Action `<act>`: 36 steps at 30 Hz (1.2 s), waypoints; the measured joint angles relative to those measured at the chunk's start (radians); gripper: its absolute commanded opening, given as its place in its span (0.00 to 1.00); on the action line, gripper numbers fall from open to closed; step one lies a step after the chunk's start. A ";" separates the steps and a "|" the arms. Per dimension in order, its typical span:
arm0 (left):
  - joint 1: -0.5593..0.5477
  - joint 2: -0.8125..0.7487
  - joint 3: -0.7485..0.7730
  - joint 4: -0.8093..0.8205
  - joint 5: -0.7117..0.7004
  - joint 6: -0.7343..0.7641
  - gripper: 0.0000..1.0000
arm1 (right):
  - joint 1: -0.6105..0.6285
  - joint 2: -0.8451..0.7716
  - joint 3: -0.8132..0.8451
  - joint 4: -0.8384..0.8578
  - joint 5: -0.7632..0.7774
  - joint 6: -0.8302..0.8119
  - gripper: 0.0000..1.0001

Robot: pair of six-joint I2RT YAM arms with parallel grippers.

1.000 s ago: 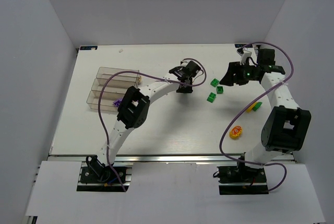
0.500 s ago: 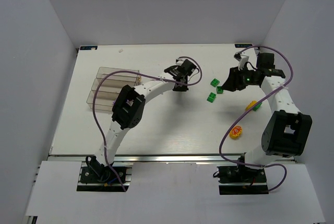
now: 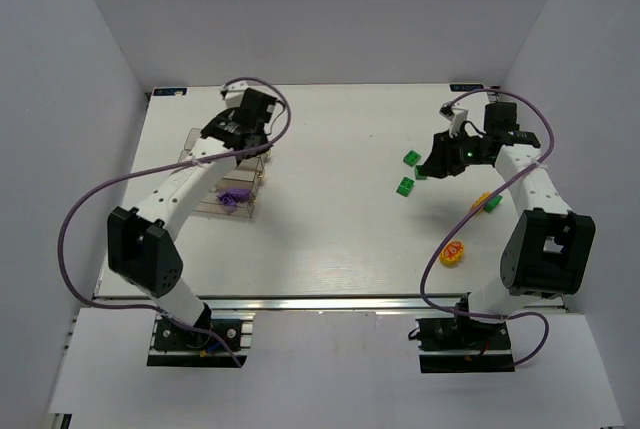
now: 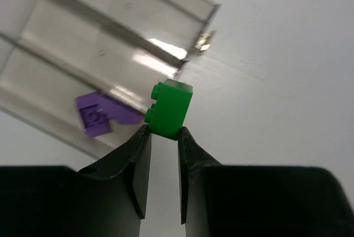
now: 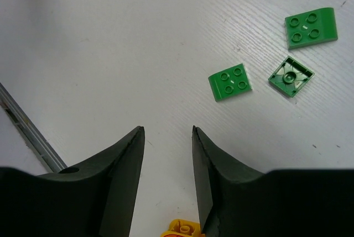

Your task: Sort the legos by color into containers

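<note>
My left gripper (image 3: pixel 243 141) is shut on a green lego (image 4: pixel 172 109) and holds it over the right end of the clear containers (image 3: pixel 205 184). In the left wrist view the brick is pinched between the fingertips above the containers' (image 4: pixel 110 43) edge. A purple lego (image 4: pixel 99 115) lies in the nearest box, and it also shows in the top view (image 3: pixel 233 197). My right gripper (image 3: pixel 438 161) is open and empty above the table, near three loose green legos (image 5: pixel 230 82) (image 5: pixel 291 76) (image 5: pixel 310 28). All of these show in the top view (image 3: pixel 411 158) (image 3: pixel 405 186).
A yellow-orange lego (image 3: pixel 453 252) lies near the front right and shows at the bottom of the right wrist view (image 5: pixel 182 228). A yellow and green piece (image 3: pixel 487 203) lies beside the right arm. White walls enclose the table on three sides.
My left arm has swung from the table's middle to the containers at the left, carrying the green lego. My right gripper has shifted slightly by the green legos.
</note>
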 measured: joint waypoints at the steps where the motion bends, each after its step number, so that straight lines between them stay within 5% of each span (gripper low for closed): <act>1: 0.031 -0.028 -0.045 -0.022 -0.010 -0.004 0.00 | 0.005 0.007 0.000 -0.005 0.004 -0.002 0.46; 8: 0.136 -0.015 -0.195 -0.072 -0.005 0.004 0.01 | 0.026 0.066 0.017 -0.048 0.047 -0.017 0.52; 21: 0.229 0.162 -0.118 -0.027 0.060 0.084 0.63 | 0.039 0.080 0.035 -0.067 0.164 -0.069 0.58; 24: 0.239 0.168 -0.111 -0.014 0.077 0.095 0.70 | 0.039 0.081 0.035 -0.068 0.188 -0.076 0.62; 29: 0.247 0.146 -0.116 0.003 0.108 0.094 0.68 | 0.039 0.100 0.038 -0.053 0.281 -0.053 0.66; 32: 0.248 0.084 -0.155 0.026 0.146 0.090 0.54 | 0.039 0.137 0.055 -0.030 0.370 -0.023 0.67; 36: 0.248 -0.115 -0.287 0.106 0.252 0.097 0.60 | 0.043 0.218 0.093 0.000 0.463 0.013 0.74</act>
